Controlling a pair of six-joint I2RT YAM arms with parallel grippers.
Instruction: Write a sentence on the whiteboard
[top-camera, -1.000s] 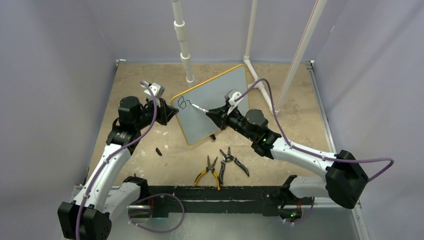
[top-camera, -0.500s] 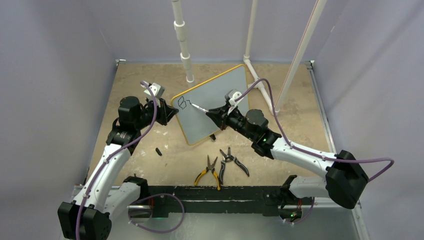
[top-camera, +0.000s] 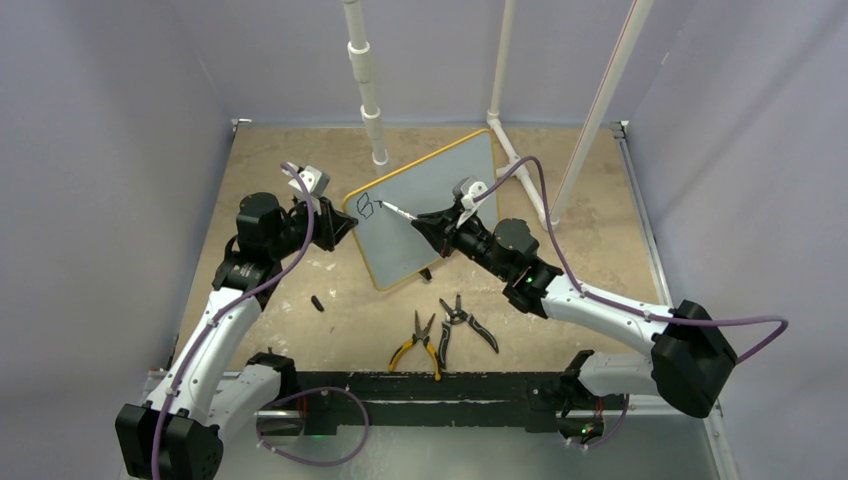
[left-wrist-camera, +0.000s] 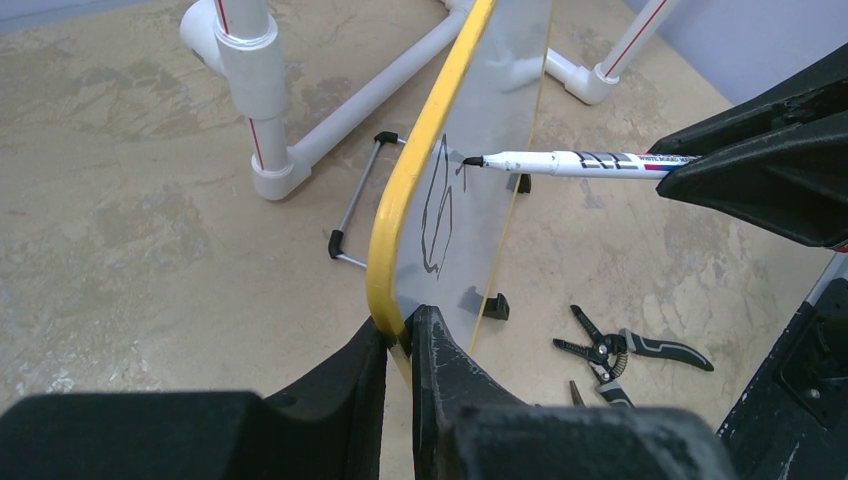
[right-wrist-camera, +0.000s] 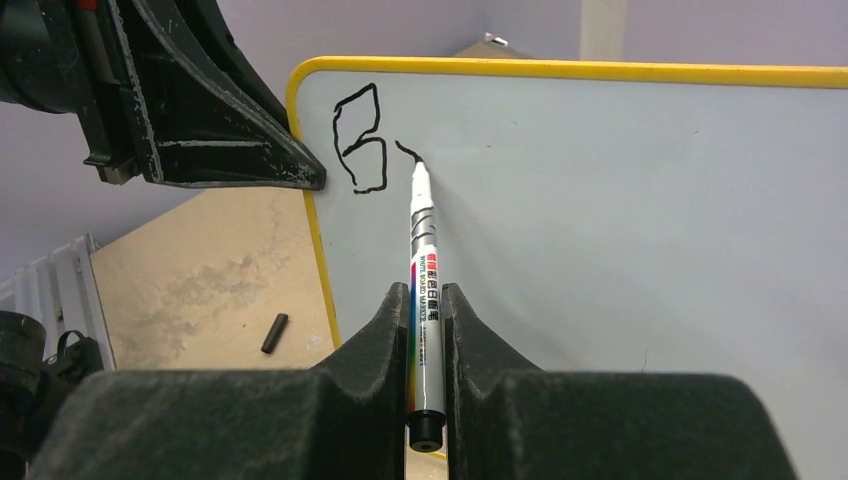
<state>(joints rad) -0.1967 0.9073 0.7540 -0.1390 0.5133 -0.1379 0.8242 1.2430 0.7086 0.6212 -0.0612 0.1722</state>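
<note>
The whiteboard, white with a yellow rim, stands tilted on the table. My left gripper is shut on its left rim, one finger on each side. My right gripper is shut on a whiteboard marker. The marker's tip touches the board near the top left corner. Of the sentence, black marks like a letter B and a short stroke beside it show on the board, seen edge-on in the left wrist view as black lines.
A black marker cap lies left of the board. Yellow-handled pliers and black wire strippers lie in front of it. White PVC pipes rise behind the board, one to its right.
The marker tip has moved a little up and left on the board, and a short stroke already sat right of the B. The left gripper has stayed put.
</note>
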